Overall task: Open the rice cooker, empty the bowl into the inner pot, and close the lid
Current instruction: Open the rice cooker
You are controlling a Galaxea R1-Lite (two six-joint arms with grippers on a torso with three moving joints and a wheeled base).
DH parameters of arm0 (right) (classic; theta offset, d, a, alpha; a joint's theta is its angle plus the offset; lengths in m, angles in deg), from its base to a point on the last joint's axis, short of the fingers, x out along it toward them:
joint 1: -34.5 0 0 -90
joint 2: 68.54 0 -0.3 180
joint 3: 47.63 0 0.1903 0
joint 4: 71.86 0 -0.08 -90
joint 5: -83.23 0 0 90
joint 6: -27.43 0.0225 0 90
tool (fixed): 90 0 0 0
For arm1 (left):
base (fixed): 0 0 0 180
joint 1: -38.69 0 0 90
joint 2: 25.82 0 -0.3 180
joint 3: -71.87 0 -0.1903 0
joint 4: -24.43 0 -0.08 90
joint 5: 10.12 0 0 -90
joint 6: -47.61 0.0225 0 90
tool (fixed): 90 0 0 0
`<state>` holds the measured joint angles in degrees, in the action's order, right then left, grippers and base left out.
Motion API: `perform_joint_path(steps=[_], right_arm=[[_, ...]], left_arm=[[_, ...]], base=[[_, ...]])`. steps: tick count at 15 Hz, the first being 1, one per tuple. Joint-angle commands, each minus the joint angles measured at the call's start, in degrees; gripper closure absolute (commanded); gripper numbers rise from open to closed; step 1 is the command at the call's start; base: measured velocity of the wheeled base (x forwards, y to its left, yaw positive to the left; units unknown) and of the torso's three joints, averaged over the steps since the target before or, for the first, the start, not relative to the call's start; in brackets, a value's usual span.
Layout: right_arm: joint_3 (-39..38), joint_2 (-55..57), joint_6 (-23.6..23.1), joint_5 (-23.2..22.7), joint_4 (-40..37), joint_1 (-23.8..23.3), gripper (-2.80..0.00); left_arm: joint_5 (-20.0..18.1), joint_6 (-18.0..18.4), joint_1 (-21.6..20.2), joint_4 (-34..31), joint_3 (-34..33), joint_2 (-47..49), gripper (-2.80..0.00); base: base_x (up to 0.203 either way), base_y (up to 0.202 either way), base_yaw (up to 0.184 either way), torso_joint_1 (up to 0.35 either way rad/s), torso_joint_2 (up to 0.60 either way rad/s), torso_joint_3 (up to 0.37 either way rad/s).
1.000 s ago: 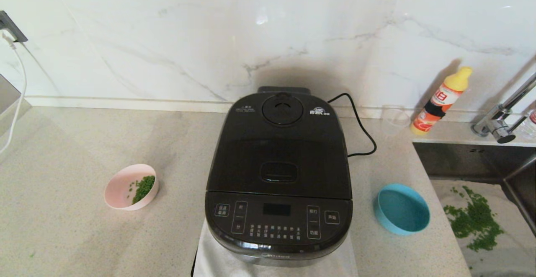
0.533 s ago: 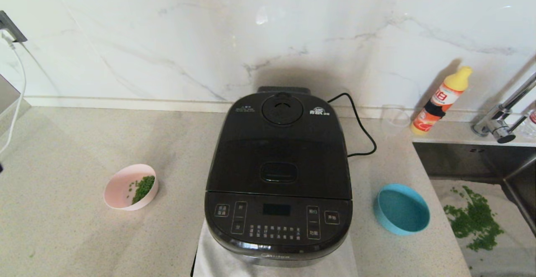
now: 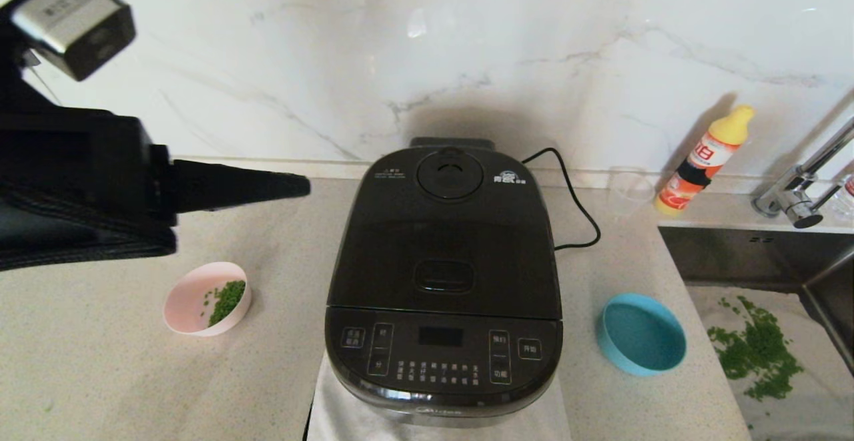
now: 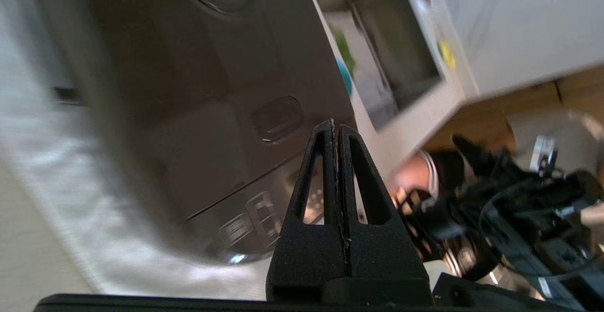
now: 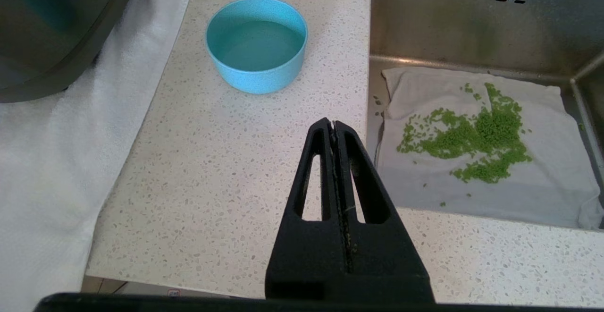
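Observation:
The black rice cooker (image 3: pixel 444 334) stands mid-counter on a white cloth, its lid (image 3: pixel 447 241) down, so the inner pot is hidden. A pink bowl (image 3: pixel 190 304) with green bits sits on the cooker's left. A blue bowl (image 3: pixel 642 333) sits on its right, seen too as the blue bowl (image 5: pixel 257 43) in the right wrist view. My left gripper (image 3: pixel 303 185) is shut and empty, raised above the counter left of the lid, pointing at it; in its wrist view the left gripper (image 4: pixel 336 125) faces the lid's oblong button (image 4: pixel 278 118). My right gripper (image 5: pixel 333 124) is shut and empty, over the counter's front edge near the blue bowl.
A sink (image 3: pixel 734 254) at the right holds a cloth strewn with green bits (image 3: pixel 757 351). A yellow bottle (image 3: pixel 704 157), a clear cup (image 3: pixel 628 191) and a tap (image 3: pixel 800 187) stand at the back right. The cooker's black cord (image 3: pixel 580 214) loops behind it.
My left arm has swung into the head view from the left, its shut gripper now pointing toward the cooker lid. The bowls and cooker have not moved.

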<state>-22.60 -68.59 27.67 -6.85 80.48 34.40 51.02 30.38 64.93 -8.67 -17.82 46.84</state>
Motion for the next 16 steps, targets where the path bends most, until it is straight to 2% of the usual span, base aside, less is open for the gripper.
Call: perform_joint_path(steps=[1,5,7,10,12,16], right_arm=[[0.0,0.0,0.0,0.0,0.0,0.0,0.0],[0.0,0.0,0.0,0.0,0.0,0.0,0.0],[0.0,0.0,0.0,0.0,0.0,0.0,0.0],[0.0,0.0,0.0,0.0,0.0,0.0,0.0],[0.0,0.0,0.0,0.0,0.0,0.0,0.0],[0.0,0.0,0.0,0.0,0.0,0.0,0.0]], left_arm=[[2.4,-0.3,4.9,0.1,1.0,6.8,0.0],[9.7,-0.3,11.5,0.1,0.5,10.6,0.0],[13.0,-0.2,13.3,0.2,-0.4,13.1,0.0],[14.9,-0.1,15.0,1.4,-0.8,16.3,0.0],[17.8,-0.2,16.3,2.5,-1.5,17.6,0.0],[19.2,-0.1,16.5,5.3,-3.4,19.0,0.0]], base=[[0.0,0.0,0.0,0.0,0.0,0.0],[0.0,0.0,0.0,0.0,0.0,0.0],[0.0,0.0,0.0,0.0,0.0,0.0],[0.0,0.0,0.0,0.0,0.0,0.0],[0.0,0.0,0.0,0.0,0.0,0.0],[0.0,0.0,0.0,0.0,0.0,0.0]])
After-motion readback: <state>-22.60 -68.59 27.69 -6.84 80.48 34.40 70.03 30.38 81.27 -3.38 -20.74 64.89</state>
